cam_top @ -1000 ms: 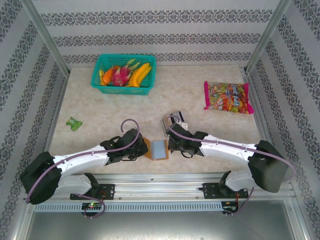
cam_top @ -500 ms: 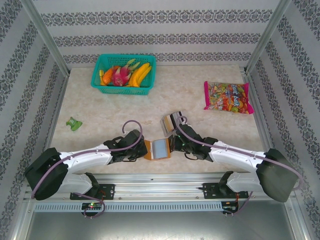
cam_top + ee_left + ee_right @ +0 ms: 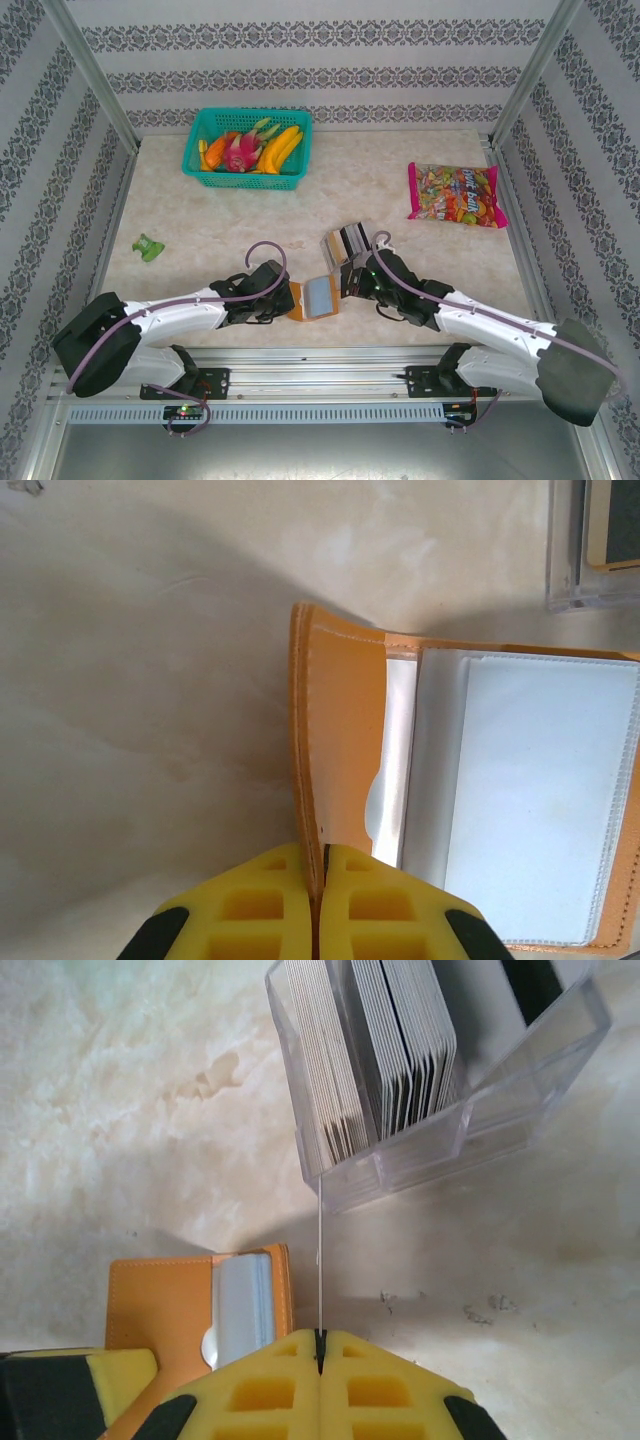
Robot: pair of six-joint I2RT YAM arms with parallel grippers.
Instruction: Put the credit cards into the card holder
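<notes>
Card holder [image 3: 345,740] flap pinched by left claw [image 3: 316,868]; right claw [image 3: 320,1345], reaching inward, clamps one credit card [image 3: 320,1250].

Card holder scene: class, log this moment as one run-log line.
left tool: shut on card holder flap, holder open | right tool: shut on one credit card, edge-on | clear box: stacked cards inside

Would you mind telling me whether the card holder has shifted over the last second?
No. The card holder keeps its spot just nearer than the clear box.

Clear box [image 3: 346,243] blocks room just beyond card holder [image 3: 318,297].
</notes>
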